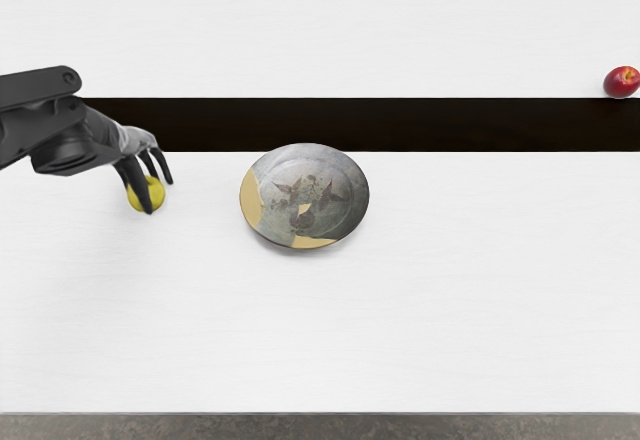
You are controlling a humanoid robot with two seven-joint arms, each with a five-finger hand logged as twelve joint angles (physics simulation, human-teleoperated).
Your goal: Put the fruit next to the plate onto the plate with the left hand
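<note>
White tabletop with a dark band across, grey floor below.

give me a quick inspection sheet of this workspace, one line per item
surface: white table, crossed by a dark band
job's things: yellow fruit on the table left of the plate; the plate holds nothing
clutter: red apple far right, at the band's far edge
grippers: left hand has its fingers closed around the yellow fruit; right hand not in view
cables: nothing seen
surroundings: grey floor strip along the bottom edge
</note>
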